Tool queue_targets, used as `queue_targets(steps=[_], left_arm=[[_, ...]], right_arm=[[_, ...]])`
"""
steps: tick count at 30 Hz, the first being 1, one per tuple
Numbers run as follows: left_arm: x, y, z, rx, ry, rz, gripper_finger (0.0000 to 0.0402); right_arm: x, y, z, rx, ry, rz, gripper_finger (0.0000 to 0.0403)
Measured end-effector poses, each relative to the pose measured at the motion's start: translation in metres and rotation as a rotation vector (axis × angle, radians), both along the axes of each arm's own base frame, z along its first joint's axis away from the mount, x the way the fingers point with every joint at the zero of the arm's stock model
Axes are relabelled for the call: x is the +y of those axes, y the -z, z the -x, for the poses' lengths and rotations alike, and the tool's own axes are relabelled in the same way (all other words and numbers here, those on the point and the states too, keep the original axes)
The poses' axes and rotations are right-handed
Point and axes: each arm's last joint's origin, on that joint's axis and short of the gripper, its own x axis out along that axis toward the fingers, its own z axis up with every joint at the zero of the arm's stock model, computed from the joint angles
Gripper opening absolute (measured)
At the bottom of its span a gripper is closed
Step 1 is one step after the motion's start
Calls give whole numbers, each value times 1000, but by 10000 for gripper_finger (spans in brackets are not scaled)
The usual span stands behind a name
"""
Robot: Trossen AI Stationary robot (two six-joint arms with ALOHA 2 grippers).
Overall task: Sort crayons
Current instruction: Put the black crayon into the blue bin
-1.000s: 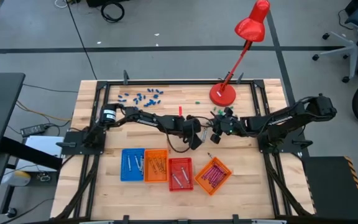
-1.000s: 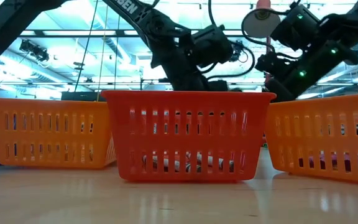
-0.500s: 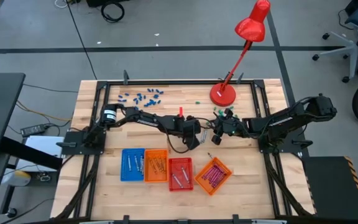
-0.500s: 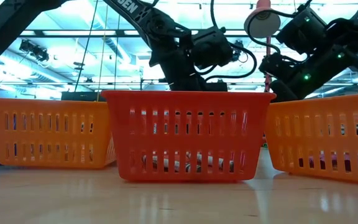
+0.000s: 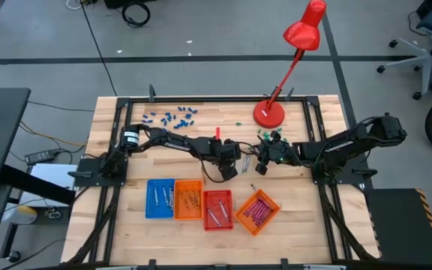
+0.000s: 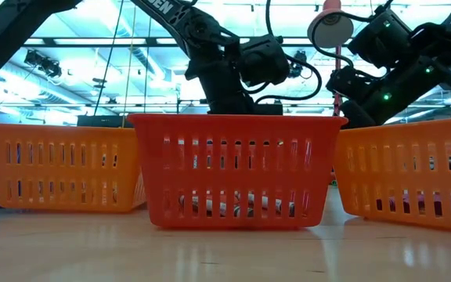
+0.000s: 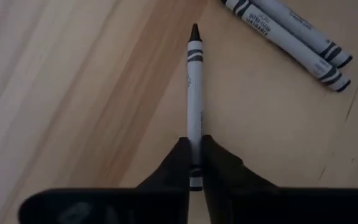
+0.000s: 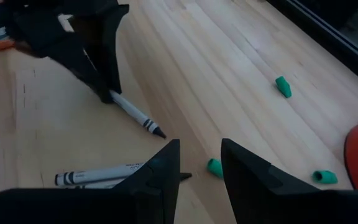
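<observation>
A silvery grey crayon [image 7: 194,93] with black bands lies on the wood near the table's middle, and my left gripper [image 7: 195,163] is shut on it. The right wrist view shows the same crayon [image 8: 135,115] under the left fingers [image 8: 101,68]. My right gripper [image 8: 199,163] hovers open just right of it, with nothing between its fingers. Two more grey crayons [image 8: 98,177] lie side by side on the table close by. Four baskets stand in a row near the front: blue [image 5: 160,199], orange [image 5: 187,200], red [image 5: 217,208], orange [image 5: 256,211], with crayons in them. My left gripper pinches the grey crayon's blunt end [image 7: 195,146] between its two fingertips. The fingers come down at a slant from above, and the crayon runs straight out ahead of them, its pointed tip [image 7: 195,30] away. The crayon lies low along the tabletop.
Stubby green bits [image 8: 283,86] lie scattered toward the red lamp's base [image 5: 268,113] at the far right. Blue bits [image 5: 172,117] sit at the far left. A black frame rail [image 5: 201,99] borders the table. The two arms' grippers stand close together.
My right gripper has barely moved. My left wrist has shifted slightly toward the left.
</observation>
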Motion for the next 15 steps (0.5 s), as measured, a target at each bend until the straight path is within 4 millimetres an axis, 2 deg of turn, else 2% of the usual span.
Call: queue_targets(steps=[3, 15], left_arm=[[1, -4, 4, 17, 2, 8, 17], [-5, -18, 23, 152, -11, -60, 30]], right_arm=[[1, 0, 0, 1, -16, -12, 122], [0, 2, 2, 33, -18, -6, 122]])
